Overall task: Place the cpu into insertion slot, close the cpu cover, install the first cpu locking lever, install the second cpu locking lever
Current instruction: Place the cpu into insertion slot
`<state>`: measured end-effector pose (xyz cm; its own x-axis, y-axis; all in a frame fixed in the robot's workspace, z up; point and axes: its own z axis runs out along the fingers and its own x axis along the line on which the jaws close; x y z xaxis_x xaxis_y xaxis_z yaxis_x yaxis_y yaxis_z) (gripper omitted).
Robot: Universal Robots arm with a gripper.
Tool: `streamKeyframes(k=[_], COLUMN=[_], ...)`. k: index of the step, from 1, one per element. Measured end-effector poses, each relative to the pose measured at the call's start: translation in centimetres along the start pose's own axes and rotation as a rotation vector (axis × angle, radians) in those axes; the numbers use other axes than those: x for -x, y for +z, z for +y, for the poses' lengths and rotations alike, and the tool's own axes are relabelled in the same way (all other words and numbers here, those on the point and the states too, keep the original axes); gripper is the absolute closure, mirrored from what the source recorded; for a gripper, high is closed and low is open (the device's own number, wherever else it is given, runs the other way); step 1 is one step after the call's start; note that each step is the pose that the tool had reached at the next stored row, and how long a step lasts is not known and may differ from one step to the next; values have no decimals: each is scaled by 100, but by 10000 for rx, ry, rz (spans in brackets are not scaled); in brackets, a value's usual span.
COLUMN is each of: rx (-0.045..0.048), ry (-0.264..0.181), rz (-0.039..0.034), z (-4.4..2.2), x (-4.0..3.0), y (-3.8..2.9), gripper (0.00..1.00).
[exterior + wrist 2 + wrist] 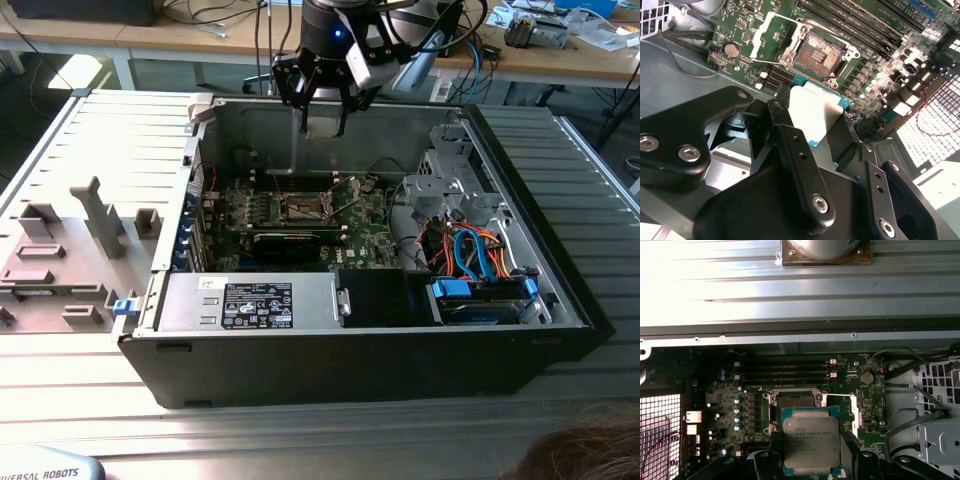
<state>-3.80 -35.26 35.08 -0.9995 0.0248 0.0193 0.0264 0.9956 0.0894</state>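
None of the four steps is finished. The black gripper [322, 105] hangs above the open black computer case [300, 370], its fingers [774, 447] closed on two opposite edges of the cpu [811, 442], a small flat square chip with a silvery-grey metal top and a teal border. In both wrist views the chip is in the air, well short of the green board, with the insertion slot [795, 403], a square dark socket with a silvery metal rim, bare beyond it. In the second wrist view the cpu cover [760, 40], a thin silvery frame plate with a square window, is flipped open beside the socket [819, 50]. A thin wire locking lever [840, 395] looks unlatched. Seating, cover and both levers all remain
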Motion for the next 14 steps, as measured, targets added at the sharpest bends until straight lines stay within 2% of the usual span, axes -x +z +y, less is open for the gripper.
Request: streamKeyframes(k=[14], rx=[0], ry=[0], rz=[1], z=[-2], x=[1], y=[28], gripper=[46])
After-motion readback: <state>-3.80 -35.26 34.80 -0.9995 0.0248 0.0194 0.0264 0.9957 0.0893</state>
